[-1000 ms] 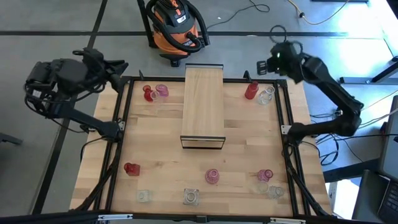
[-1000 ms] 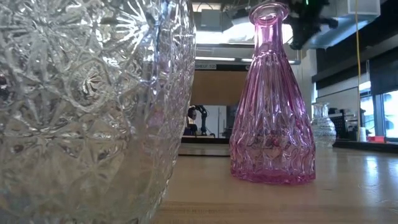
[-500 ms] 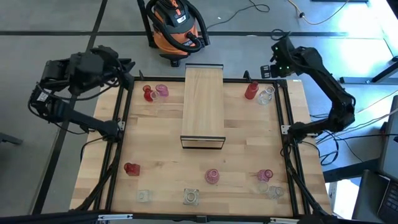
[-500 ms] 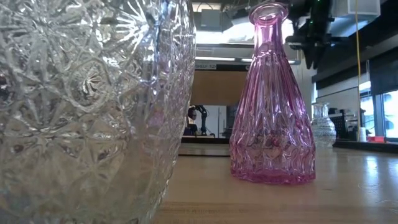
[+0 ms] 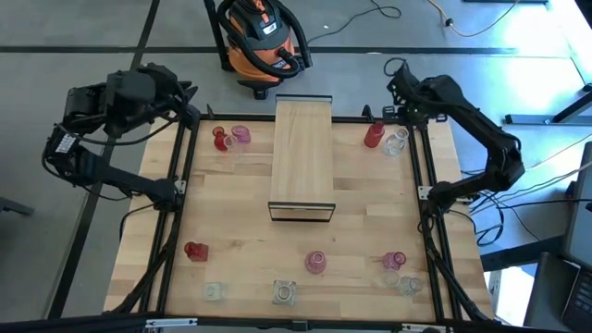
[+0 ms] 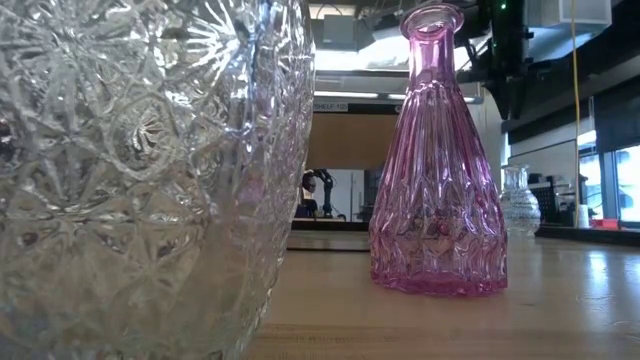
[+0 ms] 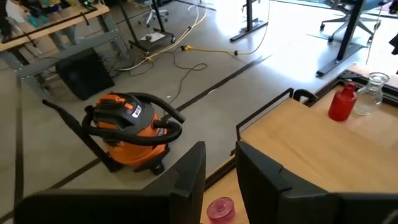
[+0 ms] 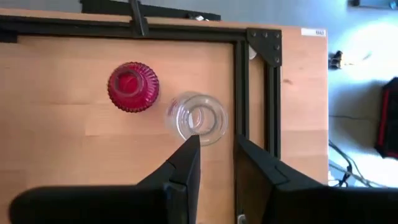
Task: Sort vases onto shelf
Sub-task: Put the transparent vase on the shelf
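Observation:
In the high view the light-wood shelf (image 5: 302, 153) runs down the middle of the table. A red vase (image 5: 220, 139) and a pink vase (image 5: 240, 135) stand at the far left. A red vase (image 5: 373, 136) and a clear vase (image 5: 396, 141) stand at the far right, and several more line the near edge. My left gripper (image 5: 190, 94) hovers open just outside the table's far left corner. My right gripper (image 8: 214, 152) points down, open, above the clear vase (image 8: 198, 118), beside the red vase (image 8: 132, 86).
A black frame (image 5: 424, 166) borders the table. An orange vacuum (image 5: 261, 42) sits on the floor beyond the far edge. In the low view a large clear vase (image 6: 150, 170) and a tall pink vase (image 6: 437, 170) stand right in front of the camera.
My left gripper has moved right, toward the table's far left corner. My right gripper has moved lower and tipped downward over the far right vases. No vase has moved.

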Robot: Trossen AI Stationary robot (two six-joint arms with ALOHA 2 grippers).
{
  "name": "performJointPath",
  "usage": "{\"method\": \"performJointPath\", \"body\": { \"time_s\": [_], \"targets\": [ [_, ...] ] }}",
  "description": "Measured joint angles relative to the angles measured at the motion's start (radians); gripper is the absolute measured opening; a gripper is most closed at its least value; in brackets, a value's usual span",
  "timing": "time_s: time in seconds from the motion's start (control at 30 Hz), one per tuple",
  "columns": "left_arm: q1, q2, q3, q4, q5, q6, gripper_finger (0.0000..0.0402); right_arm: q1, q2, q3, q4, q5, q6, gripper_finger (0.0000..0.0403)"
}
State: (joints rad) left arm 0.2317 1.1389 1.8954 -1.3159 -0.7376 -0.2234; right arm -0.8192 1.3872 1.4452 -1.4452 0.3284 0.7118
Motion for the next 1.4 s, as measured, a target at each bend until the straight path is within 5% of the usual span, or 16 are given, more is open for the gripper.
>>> {"method": "performJointPath", "body": {
  "time_s": [0.3,0.57,1.03,1.4],
  "targets": [
    [0.04,0.03,0.0,0.0,0.091,0.126,0.0081,0.069,0.0,-0.189,0.042,0.128,0.3,0.0086],
    [0.109,0.04,0.0,0.0,0.171,0.208,0.0081,0.066,0.0,-0.297,0.229,0.086,0.386,0.0086],
    [0.157,0.04,0.0,0.0,0.269,0.209,0.0081,0.05,0.0,-0.33,0.207,0.212,0.538,0.0085],
    [0.157,0.04,0.0,0.0,0.284,0.207,0.0081,-0.034,-0.005,-0.444,0.359,0.144,0.548,0.0085]
  ]
}}
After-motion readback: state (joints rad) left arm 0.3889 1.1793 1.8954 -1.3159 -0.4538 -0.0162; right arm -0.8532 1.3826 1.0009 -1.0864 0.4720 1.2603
